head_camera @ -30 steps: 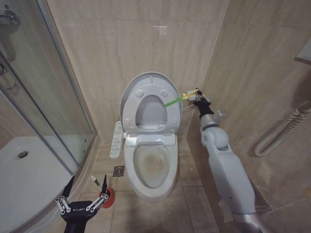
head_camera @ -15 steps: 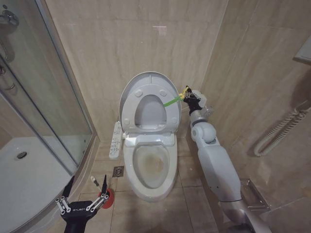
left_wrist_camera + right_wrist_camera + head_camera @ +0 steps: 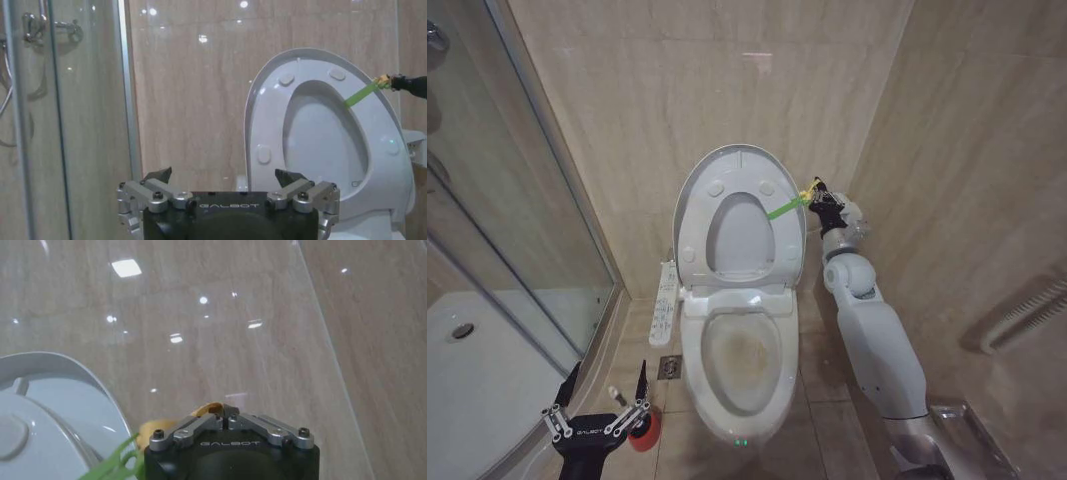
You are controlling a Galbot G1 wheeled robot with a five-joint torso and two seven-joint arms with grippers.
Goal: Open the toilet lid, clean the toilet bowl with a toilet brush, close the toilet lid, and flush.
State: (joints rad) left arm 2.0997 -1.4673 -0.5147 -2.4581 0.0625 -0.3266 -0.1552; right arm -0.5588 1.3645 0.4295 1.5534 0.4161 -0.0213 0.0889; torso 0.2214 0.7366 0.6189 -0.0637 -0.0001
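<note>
The toilet lid [image 3: 727,170] stands upright against the wall with the white seat ring [image 3: 779,250] raised against it; its underside also faces the left wrist view [image 3: 267,100]. A green strap [image 3: 782,210] runs from the lid's edge to my right gripper [image 3: 817,193], which is shut on the strap's yellow end [image 3: 223,412]. Below lies the toilet bowl [image 3: 742,345], stained yellowish-brown inside. My left gripper [image 3: 605,385] hangs open low on the left, just above a red cup holder [image 3: 645,428]. A thin white end of the toilet brush [image 3: 612,385] shows beside it; the bristle head is hidden.
A glass shower enclosure [image 3: 537,230] and white shower tray [image 3: 477,370] fill the left. A white control panel [image 3: 665,290] hangs at the toilet's left side, with a floor drain [image 3: 670,367] below. My right arm runs close along the right tiled wall [image 3: 967,150].
The camera has shifted, so the toilet sits lower and nearer in view. My right arm has drawn in closer to the lid's edge, still holding the strap. The left gripper has not moved.
</note>
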